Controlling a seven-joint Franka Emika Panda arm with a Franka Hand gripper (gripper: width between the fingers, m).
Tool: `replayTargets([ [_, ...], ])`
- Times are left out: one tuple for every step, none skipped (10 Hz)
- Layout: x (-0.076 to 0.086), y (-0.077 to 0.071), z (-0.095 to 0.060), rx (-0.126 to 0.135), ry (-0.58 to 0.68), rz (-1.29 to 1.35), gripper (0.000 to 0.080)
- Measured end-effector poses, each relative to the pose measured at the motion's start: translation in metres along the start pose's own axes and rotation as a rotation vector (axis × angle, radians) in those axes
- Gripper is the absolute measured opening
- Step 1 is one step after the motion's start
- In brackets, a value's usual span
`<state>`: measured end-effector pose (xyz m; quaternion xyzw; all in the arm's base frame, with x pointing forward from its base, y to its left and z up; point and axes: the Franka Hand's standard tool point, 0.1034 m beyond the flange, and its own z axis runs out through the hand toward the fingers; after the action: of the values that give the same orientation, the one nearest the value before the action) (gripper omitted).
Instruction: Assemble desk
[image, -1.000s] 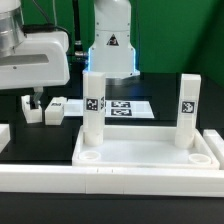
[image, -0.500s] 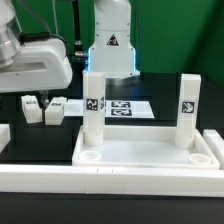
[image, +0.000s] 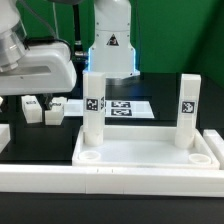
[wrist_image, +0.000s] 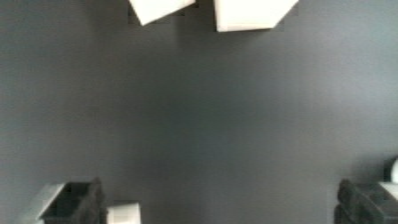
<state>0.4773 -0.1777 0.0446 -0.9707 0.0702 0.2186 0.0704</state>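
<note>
Hovering over bare dark table (wrist_image: 196, 110), tool (wrist_image: 222, 200) spread wide, two loose white legs (wrist_image: 254, 12) nearby.

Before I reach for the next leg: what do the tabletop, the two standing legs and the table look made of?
Tabletop: probably moulded plastic, white and smooth with a faint sheen, judging by its rounded rim and corner sockets. Leg on the exterior view's left and leg on its right: seemingly the same white plastic, each bearing a printed tag. Table: dark and matte; material unclear.
</note>
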Motion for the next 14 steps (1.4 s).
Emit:
replayTargets([
  [-0.009,-0.009,0.009,0.017,-0.087,0.011,0.0649],
  [-0.007,-0.009,0.008,0.024,-0.15,0.006,0.0649],
  [-0.008,-0.01,0.01,0.031,-0.203,0.003,0.0649],
  [-0.011,-0.012,0.014,0.042,-0.274,0.001,0.0649],
  [-0.01,-0.012,0.021,0.043,-0.31,0.0,0.0649],
  [-0.01,-0.011,0.026,0.042,-0.317,0.001,0.0649],
  [-0.01,-0.01,0.026,0.042,-0.313,0.001,0.0649],
  [-0.01,-0.01,0.026,0.043,-0.314,0.002,0.0649],
  [-0.008,-0.008,0.022,0.041,-0.305,0.003,0.0649],
  [-0.008,-0.009,0.024,0.042,-0.31,0.003,0.0649],
  [-0.01,-0.009,0.026,0.045,-0.323,0.004,0.0649],
  [-0.01,-0.008,0.027,0.045,-0.323,0.006,0.0649],
  [-0.012,-0.007,0.03,0.047,-0.334,0.009,0.0649],
  [-0.021,-0.009,0.036,0.057,-0.394,0.011,0.0649],
])
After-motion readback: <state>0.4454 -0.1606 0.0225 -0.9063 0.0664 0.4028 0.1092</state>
